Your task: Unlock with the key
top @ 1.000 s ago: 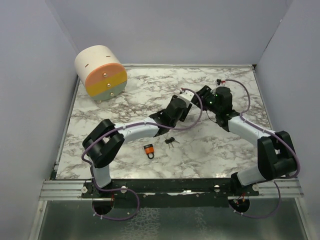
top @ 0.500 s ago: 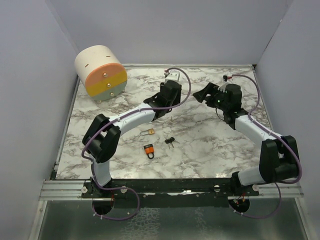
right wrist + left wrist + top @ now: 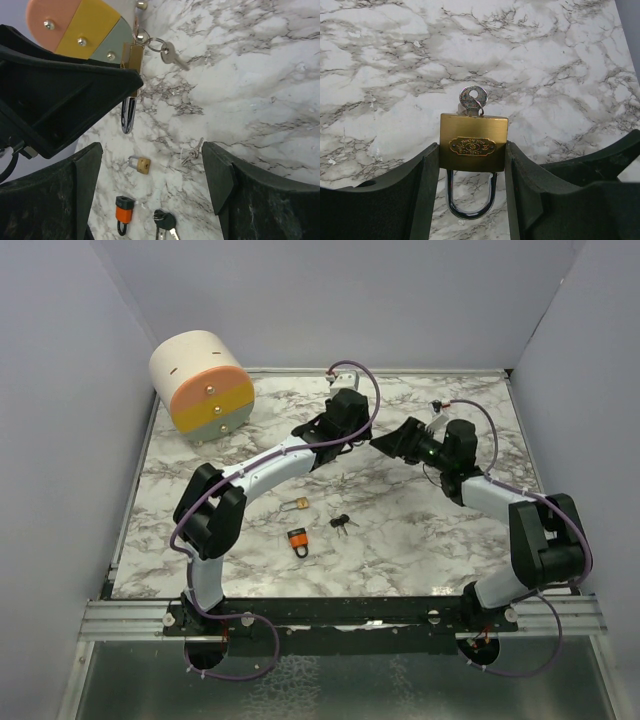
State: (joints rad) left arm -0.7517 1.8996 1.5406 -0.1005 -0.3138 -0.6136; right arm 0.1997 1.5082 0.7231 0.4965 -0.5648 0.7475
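Above the table [image 3: 450, 530], the left gripper [image 3: 471, 155] clamps the brass padlock [image 3: 473, 135] by its sides, key [image 3: 472, 97] inserted. The right gripper [image 3: 150, 155] hangs wide open nearby. The padlock seems heavy, rigid, smooth; pinch the thin key head flat.

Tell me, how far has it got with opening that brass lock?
Done: a key sits in the brass padlock. In hand: the left gripper clamps the padlock's body, and the right gripper hangs open nearby. Left: the shackle looks closed, so the key probably needs turning.
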